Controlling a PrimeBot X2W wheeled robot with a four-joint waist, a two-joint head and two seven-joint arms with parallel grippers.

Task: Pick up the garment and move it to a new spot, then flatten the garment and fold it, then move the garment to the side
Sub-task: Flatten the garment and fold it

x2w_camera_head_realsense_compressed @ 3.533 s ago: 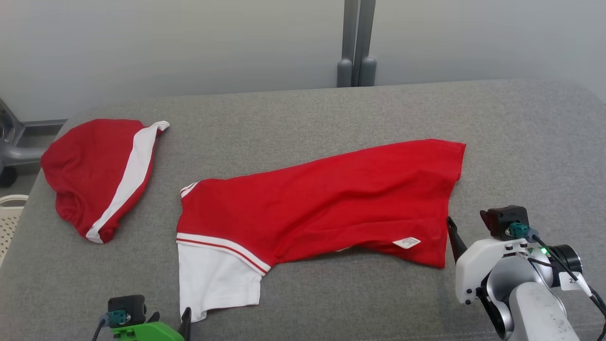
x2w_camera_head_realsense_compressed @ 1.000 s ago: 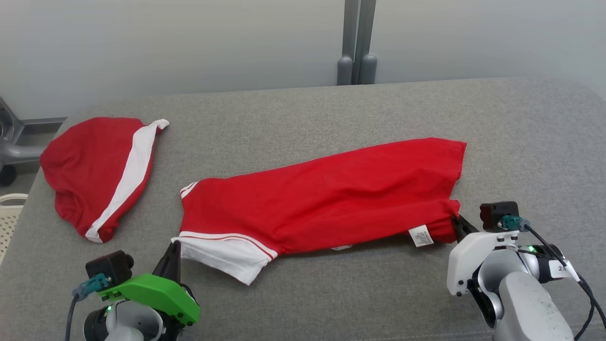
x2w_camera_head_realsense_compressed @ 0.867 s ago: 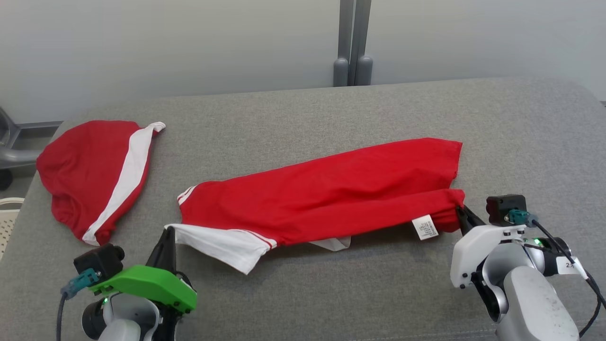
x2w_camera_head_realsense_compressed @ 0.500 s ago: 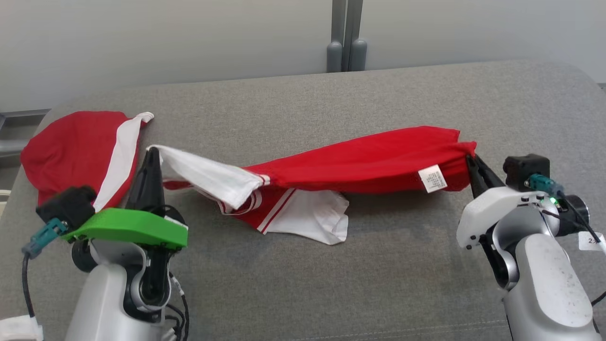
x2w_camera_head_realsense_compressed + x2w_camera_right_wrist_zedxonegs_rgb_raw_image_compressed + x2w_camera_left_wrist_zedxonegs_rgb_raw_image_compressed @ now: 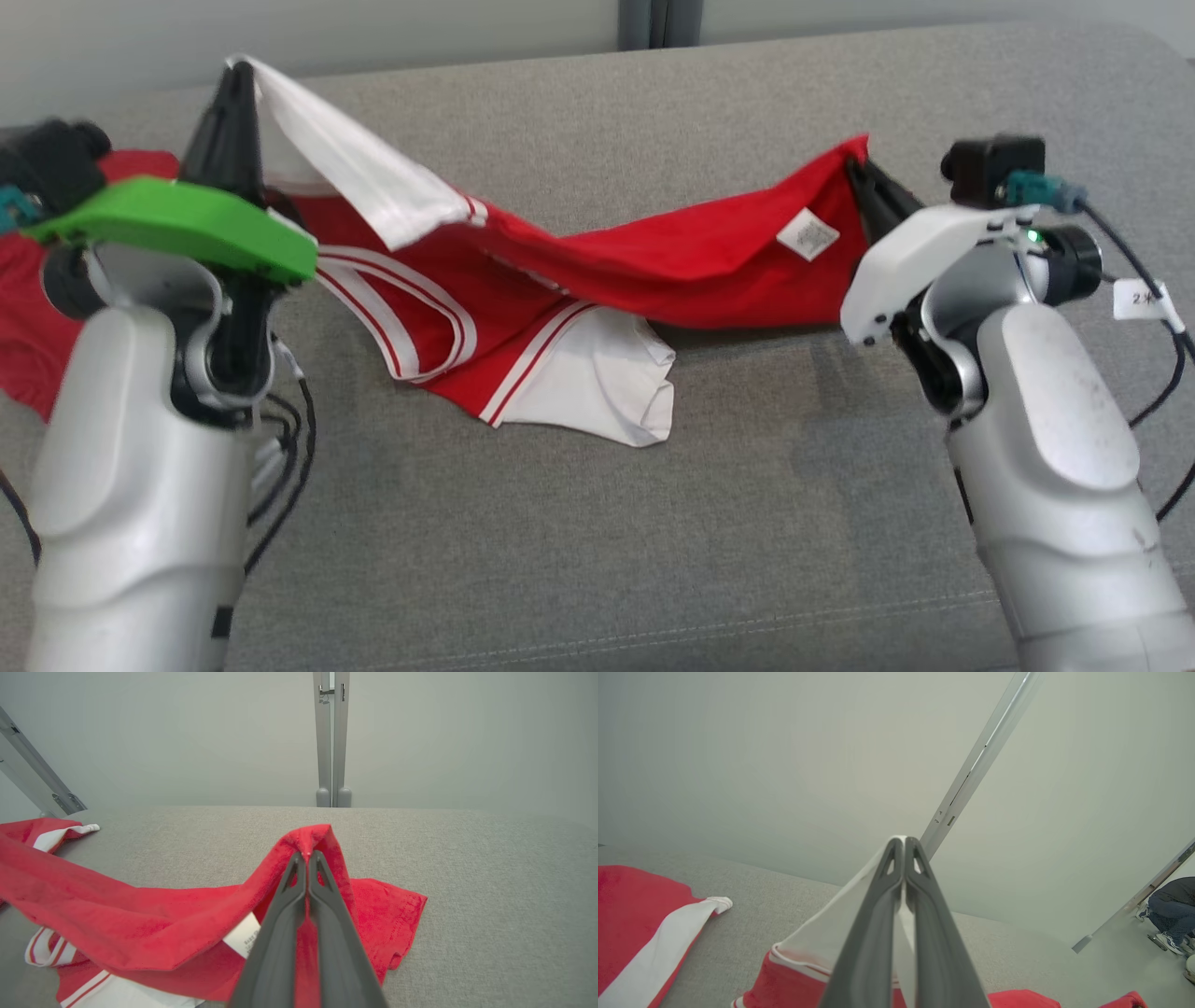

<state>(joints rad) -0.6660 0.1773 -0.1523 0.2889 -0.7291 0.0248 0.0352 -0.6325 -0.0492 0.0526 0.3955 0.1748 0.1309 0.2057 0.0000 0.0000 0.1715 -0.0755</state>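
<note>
Left end effector (image 5: pixel 231 84) is clamped on the garment (image 5: pixel 672 266) by its white sleeve, upper left; right end effector (image 5: pixel 857 173) pinches the red corner, upper right. Middle sags onto the table (image 5: pixel 747 560) mid-frame, so I'd lift evenly, taut.

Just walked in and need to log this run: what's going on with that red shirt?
The robot holds a red-and-white shirt at both ends. Its left claw is shut on the white sleeve; its right claw is shut on a red corner near the label. Both ends are up off the grey cushion, the middle sagging onto it. Another red garment lies apart, at the left.
</note>
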